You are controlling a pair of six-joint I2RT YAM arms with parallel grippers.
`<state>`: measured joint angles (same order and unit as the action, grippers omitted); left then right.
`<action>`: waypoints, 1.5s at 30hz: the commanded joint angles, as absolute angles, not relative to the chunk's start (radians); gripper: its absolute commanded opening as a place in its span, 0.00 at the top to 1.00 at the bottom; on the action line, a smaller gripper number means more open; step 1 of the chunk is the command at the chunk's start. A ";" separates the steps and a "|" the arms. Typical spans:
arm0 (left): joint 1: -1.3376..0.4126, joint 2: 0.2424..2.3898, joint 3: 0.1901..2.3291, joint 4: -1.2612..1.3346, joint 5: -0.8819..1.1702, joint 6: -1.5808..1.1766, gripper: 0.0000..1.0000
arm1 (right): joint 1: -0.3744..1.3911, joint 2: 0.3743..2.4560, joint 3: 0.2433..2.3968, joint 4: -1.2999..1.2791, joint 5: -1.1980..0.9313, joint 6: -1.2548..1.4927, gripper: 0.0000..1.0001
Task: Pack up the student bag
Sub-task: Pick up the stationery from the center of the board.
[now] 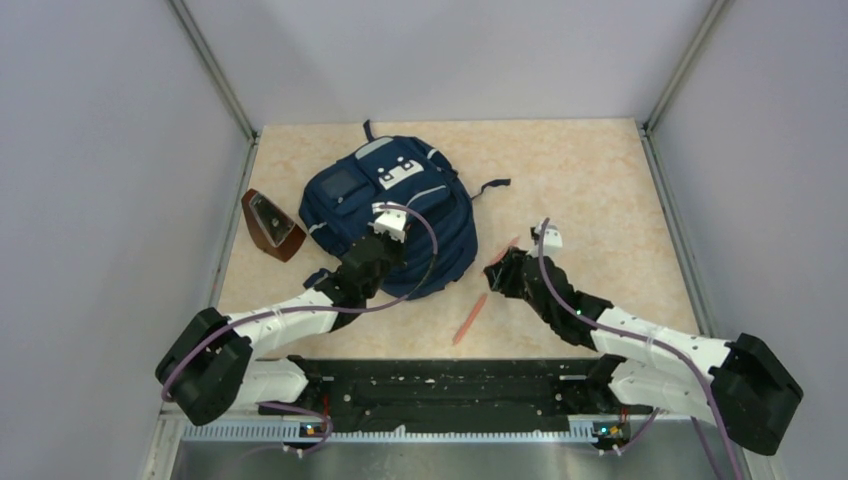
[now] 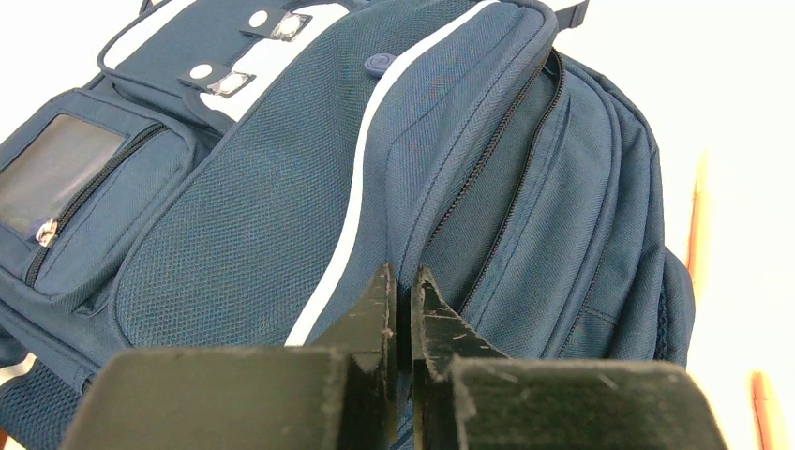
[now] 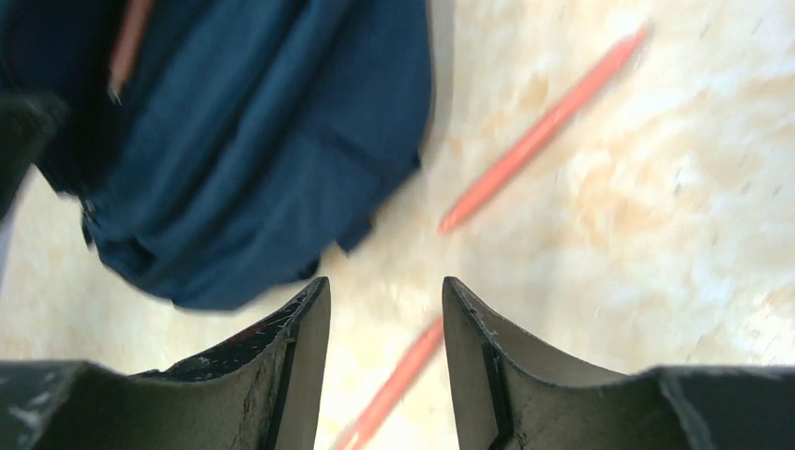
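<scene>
Overhead, the navy, white-striped student bag [image 1: 345,195] lies on the tabletop [image 1: 600,180] under the left hand [image 1: 388,236]. Left wrist: this hand is closed narrow against cloth that looks soft and floppy; a zip tab [image 2: 45,231] seems the better hold. Right wrist: the right hand [image 3: 384,286] stands half wide, empty, bag at its left.

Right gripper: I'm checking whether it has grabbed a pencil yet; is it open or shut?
Open. The right gripper is empty, its fingers apart; an orange pencil lies below.
</scene>
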<state>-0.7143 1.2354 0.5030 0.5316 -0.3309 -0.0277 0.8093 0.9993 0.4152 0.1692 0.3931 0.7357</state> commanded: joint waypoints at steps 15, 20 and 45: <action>-0.717 1.239 0.520 0.617 -0.325 -0.042 1.00 | 1.047 1.363 0.586 -0.066 0.436 0.932 0.57; -0.716 1.231 0.520 0.612 -0.330 -0.035 1.00 | 1.059 1.452 0.639 -0.093 0.436 0.927 0.57; -0.716 1.231 0.521 0.604 -0.334 -0.028 1.00 | 1.121 1.569 0.733 -0.278 0.515 0.904 0.74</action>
<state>-0.7143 1.2480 0.5030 0.5434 -0.3275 -0.0277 1.1057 1.5349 0.7166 -0.1955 0.5205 0.9020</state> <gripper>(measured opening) 0.041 0.280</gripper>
